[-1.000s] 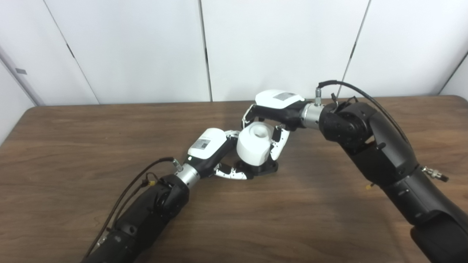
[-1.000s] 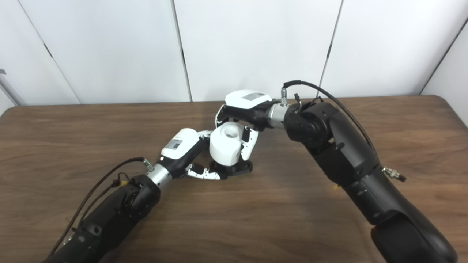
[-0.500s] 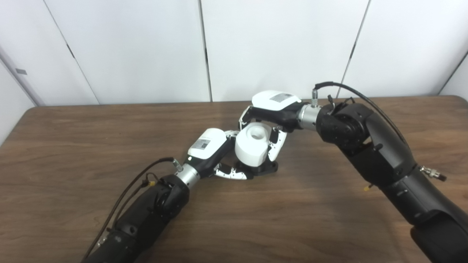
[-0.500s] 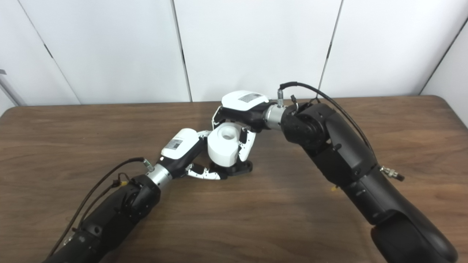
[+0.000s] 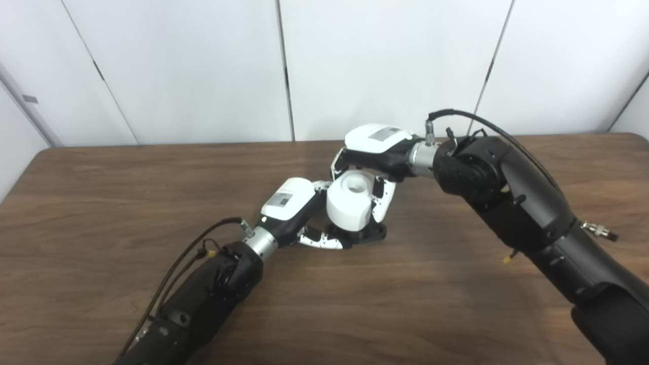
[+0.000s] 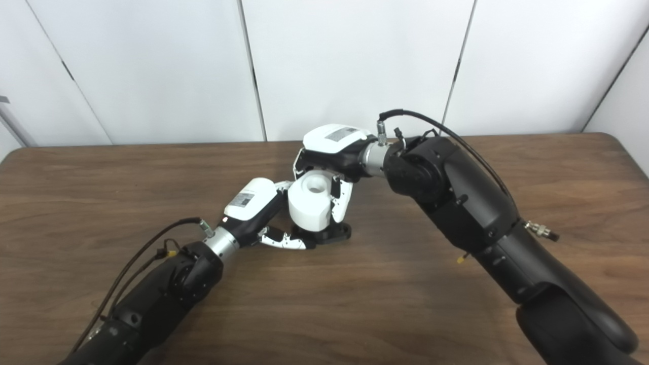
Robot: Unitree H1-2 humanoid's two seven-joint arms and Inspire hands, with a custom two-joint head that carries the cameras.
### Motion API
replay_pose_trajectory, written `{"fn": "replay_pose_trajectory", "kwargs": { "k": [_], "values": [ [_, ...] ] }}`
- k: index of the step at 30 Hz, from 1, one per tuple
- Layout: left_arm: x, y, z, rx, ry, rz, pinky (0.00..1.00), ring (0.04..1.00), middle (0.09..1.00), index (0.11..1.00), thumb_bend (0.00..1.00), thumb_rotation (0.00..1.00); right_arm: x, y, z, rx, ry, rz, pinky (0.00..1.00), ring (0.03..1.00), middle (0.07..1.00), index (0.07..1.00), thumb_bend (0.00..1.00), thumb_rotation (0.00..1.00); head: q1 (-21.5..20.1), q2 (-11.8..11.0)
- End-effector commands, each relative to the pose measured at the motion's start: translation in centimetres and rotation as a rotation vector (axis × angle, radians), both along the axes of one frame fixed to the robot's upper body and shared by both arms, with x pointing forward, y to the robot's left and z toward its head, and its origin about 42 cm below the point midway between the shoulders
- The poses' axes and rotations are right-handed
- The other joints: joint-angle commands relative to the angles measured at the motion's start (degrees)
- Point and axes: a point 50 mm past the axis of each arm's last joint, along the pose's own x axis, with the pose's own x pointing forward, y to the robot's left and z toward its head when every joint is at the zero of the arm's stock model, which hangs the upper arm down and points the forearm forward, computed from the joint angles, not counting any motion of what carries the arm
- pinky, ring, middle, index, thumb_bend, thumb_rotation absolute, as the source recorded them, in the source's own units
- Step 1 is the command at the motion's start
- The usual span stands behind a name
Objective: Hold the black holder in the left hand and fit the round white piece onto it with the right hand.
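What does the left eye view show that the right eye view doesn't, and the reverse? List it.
Left eye view only: the left edge of the brown wooden table running toward the camera. Right eye view only: the table's right edge past its far corner. Both: the left hand closed on the black holder, and the right hand gripping the round white piece on top of it.

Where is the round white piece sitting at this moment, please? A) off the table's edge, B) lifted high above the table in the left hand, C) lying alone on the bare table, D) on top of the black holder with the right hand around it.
D: the round white piece sits on the black holder, with the right hand reaching over it and its fingers down its sides, while the left hand steadies the holder.
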Motion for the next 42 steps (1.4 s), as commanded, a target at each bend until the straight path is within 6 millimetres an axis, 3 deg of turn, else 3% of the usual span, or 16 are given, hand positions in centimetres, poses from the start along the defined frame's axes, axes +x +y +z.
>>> {"fn": "replay_pose_trajectory", "kwargs": {
  "k": [1,13,20,37,39,42],
  "values": [
    [-2.2,2.8,-4.6,0.172,0.192,0.046,0.64,0.781,0.786,0.478,0.52,0.07,0.3,-1.3,-0.4,-0.082,0.023,-0.023,0.68,0.783,0.771,0.482,0.52,0.14,0.04,0.15],
    [-2.1,3.0,-4.7,0.183,0.195,0.046,0.65,0.779,0.787,0.479,0.52,0.07,0.2,-1.8,1.1,-0.084,0.003,-0.026,0.66,0.75,0.744,0.483,0.52,0.14,-0.12,0.29],
    [-2.0,2.9,-4.7,0.185,0.184,0.039,0.64,0.774,0.786,0.478,0.52,0.07,0.2,-1.9,2.1,-0.05,0.006,-0.032,0.7,0.772,0.758,0.482,0.52,0.14,-0.06,0.28],
    [-2.0,2.7,-4.7,0.181,0.171,0.04,0.63,0.776,0.788,0.478,0.52,0.07,0.2,-2.1,1.8,-0.008,0.027,-0.029,0.69,0.769,0.757,0.494,0.52,0.14,0.39,0.22],
    [-2.0,2.7,-4.8,0.181,0.165,0.041,0.63,0.773,0.785,0.478,0.52,0.07,0.3,-2.1,1.9,0.012,0.031,-0.033,0.69,0.777,0.778,0.696,0.77,0.15,0.42,0.17],
    [-1.8,2.6,-4.8,0.182,0.158,0.046,0.63,0.771,0.784,0.479,0.52,0.07,0.4,-2.1,1.9,0.034,0.029,-0.041,0.7,0.786,0.794,0.77,0.83,0.17,0.27,0.02]
  ]
}}
